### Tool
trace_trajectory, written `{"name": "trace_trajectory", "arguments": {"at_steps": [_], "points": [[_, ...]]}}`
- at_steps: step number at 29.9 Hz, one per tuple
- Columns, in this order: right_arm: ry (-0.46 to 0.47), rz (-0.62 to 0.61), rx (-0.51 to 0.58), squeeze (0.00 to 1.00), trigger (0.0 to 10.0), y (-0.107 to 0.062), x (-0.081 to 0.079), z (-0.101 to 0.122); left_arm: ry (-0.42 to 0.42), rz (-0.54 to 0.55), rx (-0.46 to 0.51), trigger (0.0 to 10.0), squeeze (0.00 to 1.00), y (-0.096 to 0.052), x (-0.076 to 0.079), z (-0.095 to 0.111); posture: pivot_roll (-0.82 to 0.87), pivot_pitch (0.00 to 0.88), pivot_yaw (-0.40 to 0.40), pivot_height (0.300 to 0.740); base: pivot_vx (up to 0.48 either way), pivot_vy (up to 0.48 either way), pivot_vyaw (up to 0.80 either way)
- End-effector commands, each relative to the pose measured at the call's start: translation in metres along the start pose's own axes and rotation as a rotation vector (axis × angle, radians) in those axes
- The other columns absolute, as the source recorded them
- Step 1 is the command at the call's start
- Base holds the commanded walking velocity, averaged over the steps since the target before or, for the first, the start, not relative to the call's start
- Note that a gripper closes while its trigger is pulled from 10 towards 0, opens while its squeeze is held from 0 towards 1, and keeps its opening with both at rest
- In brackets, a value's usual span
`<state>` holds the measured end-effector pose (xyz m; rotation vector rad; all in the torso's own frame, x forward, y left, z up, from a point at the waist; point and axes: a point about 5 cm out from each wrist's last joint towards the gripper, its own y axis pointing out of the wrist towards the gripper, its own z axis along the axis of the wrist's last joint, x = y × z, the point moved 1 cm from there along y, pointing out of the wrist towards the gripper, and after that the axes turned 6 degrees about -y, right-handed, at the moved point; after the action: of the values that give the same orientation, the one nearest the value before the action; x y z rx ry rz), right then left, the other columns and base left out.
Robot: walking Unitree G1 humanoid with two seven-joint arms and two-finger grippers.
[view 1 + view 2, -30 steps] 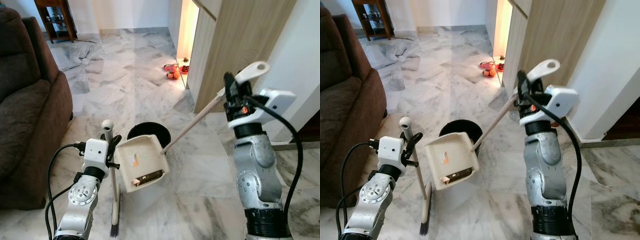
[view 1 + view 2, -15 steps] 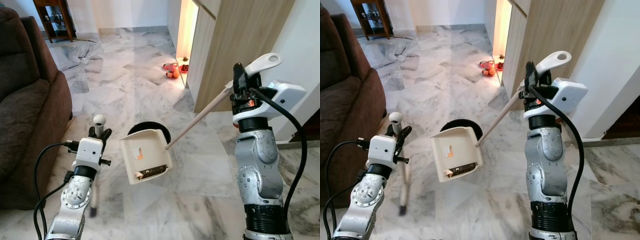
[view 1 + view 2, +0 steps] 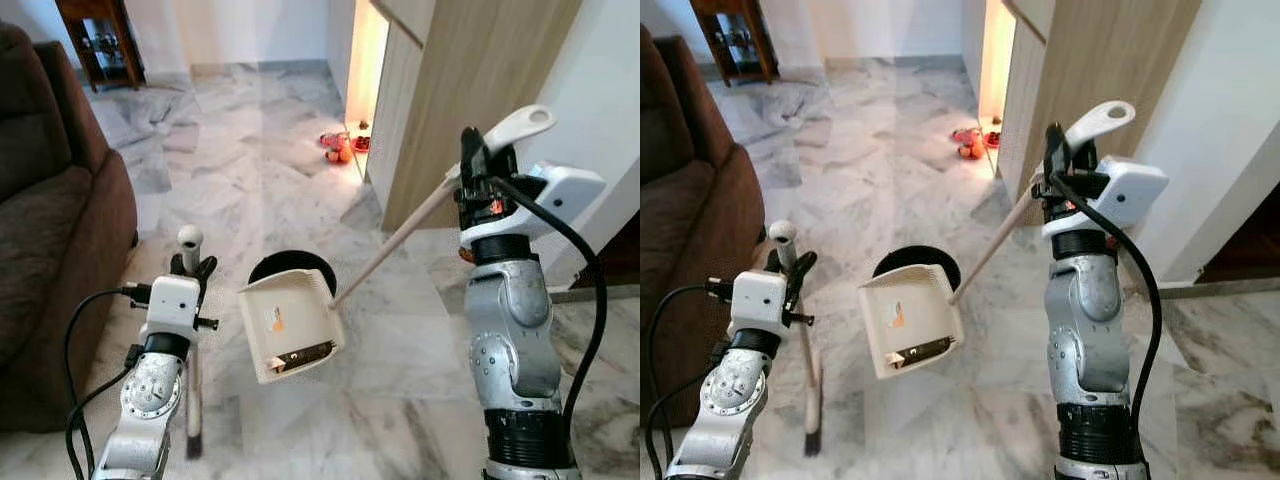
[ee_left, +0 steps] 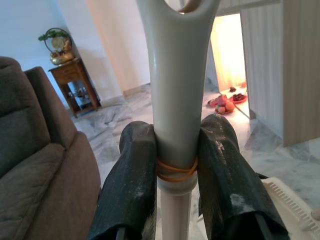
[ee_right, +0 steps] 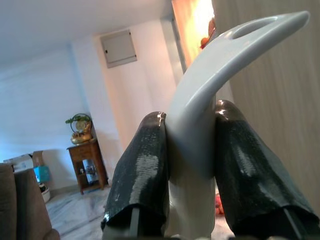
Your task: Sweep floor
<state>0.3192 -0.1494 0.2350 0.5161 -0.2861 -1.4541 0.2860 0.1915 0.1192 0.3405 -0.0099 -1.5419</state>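
We stand on a marble floor point(image 3: 260, 150) with a brown sofa point(image 3: 50, 250) at our nine o'clock and a wooden cabinet point(image 3: 470, 90) at our one o'clock.

Our right pincer point(image 3: 478, 170) is closed on the handle of the dustpan point(image 3: 290, 325), whose long pole slants down toward eight o'clock from the wrist. The pan is lifted and tilted over the black bin point(image 3: 290, 272), which sits just beyond it at twelve o'clock. A little dark debris lies at the pan's lower edge.

Our left pincer point(image 3: 190, 268) is clamped on the broom point(image 3: 193, 390) near its top, with the bristles low on the floor at seven o'clock.

We judge this to be the emptying step. Next we would tip the pan further, so that the debris slides into the bin and not beside it.
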Motion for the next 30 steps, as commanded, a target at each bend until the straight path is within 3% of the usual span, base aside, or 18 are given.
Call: {"name": "trace_trajectory", "arguments": {"at_steps": [1, 30], "points": [[0.021, 0.025, 0.102, 0.0, 10.0, 0.006, -0.007, 0.02, 0.02, 0.005, 0.071, 10.0, 0.0, 0.002, -0.003, 0.012, 0.07, 0.031, -0.014, 0.74, 0.352, 0.0, 0.0], [0.054, 0.075, 0.108, 0.0, 10.0, 0.006, -0.018, 0.02, 0.02, 0.015, 0.08, 10.0, 0.0, 0.004, -0.002, 0.012, 0.08, 0.029, -0.021, 0.74, 0.358, 0.0, 0.05]]}}
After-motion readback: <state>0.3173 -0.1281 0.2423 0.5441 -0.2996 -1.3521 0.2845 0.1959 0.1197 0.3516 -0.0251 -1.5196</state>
